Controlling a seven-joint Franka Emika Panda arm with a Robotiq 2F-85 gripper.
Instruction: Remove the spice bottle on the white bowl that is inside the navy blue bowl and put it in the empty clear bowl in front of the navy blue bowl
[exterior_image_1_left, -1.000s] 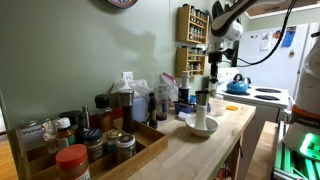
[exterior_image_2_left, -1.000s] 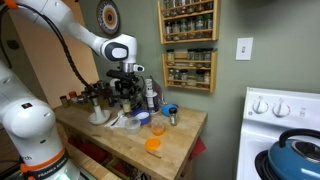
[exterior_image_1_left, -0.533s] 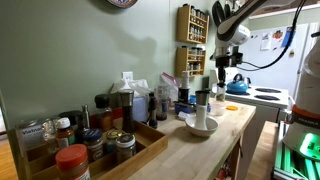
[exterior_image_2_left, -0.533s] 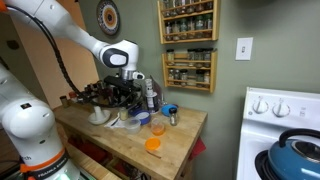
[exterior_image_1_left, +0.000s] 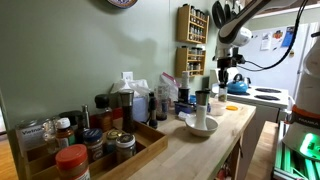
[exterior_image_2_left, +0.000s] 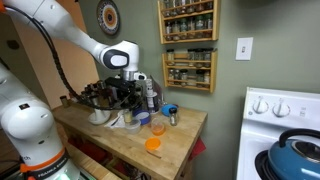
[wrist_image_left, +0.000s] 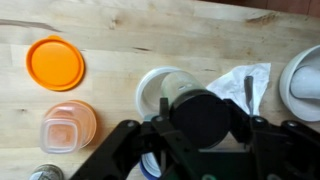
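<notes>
In the wrist view my gripper (wrist_image_left: 200, 150) is shut on the spice bottle (wrist_image_left: 200, 112), whose round black cap sits between the two fingers. Right beneath it is a clear plastic tub beside the navy blue bowl (wrist_image_left: 148, 172), of which only a sliver of rim shows. The empty clear bowl (wrist_image_left: 68, 126) stands to the left on the wooden counter. In both exterior views the gripper (exterior_image_1_left: 222, 80) (exterior_image_2_left: 127, 95) hangs over the cluttered counter, and the clear bowl (exterior_image_2_left: 157, 128) lies near it.
An orange lid (wrist_image_left: 55, 62) (exterior_image_2_left: 152, 145) lies beside the clear bowl. Crumpled white paper (wrist_image_left: 240, 82) and a white bowl (wrist_image_left: 305, 80) (exterior_image_1_left: 200, 125) sit on the other side. A tray of jars (exterior_image_1_left: 90, 150), a wall spice rack (exterior_image_2_left: 188, 45) and a stove (exterior_image_2_left: 285, 140) surround the counter.
The arm has shifted slightly sideways over the counter. The bottle stays in the jaws.
</notes>
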